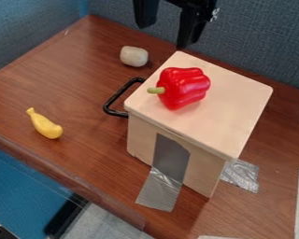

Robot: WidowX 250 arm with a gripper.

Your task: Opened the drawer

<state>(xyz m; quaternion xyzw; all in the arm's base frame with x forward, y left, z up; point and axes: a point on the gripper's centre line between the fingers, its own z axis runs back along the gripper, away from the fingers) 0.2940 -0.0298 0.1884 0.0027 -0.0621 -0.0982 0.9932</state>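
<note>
Hanging at the top edge, my gripper (164,36) has its fingers spread, up past the wooden box (236,100). Black drawer handle (116,97) juts from the box's side; that face angles away, so I can't quite judge the opening. Red pepper (184,88) on top, yellow toy (46,126) and pale lump (134,56) on the table (77,84).

And it was black all over, this gripper (163,36)! Two chunky fingers (145,14), plain and dark: one a stout block, blunt and rounded at its end, the other narrowing toward its tip. And there, on that tapering one's outer edge, small pale grey flecks, too tiny to make out, broke up the black!
</note>
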